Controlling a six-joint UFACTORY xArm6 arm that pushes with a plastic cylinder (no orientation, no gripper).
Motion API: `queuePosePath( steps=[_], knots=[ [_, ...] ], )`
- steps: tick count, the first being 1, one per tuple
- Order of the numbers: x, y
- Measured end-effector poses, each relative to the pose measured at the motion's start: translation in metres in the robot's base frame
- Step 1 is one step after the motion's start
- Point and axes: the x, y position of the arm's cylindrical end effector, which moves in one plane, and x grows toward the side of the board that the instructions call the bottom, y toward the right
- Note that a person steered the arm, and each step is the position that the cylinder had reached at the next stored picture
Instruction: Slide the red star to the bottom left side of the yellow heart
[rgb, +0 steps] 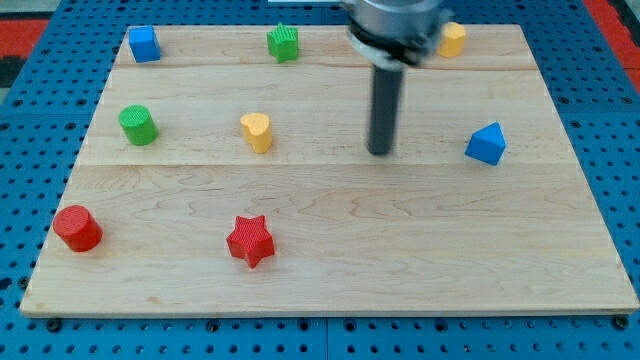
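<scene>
Red star (250, 240) well below-left of my tip (380, 151)

Straight, dark grey cylindrical rod, smooth and unmarked, down to my tip (381, 152). Above, wider round mount, blurred grey with black collar.

star (250, 241) toward the view's bottom, heart (257, 131) directly above it, my tip (380, 151) right of heart
</scene>
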Motion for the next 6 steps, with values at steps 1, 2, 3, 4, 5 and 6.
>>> queuePosePath(
  steps=[1,2,3,4,5,6],
  knots=[
    [0.106,-0.005],
    [0.137,-0.113],
    [0.094,-0.152],
    [0.079,-0.176],
    [0.088,-0.21],
    [0.027,-0.239]
  ],
)
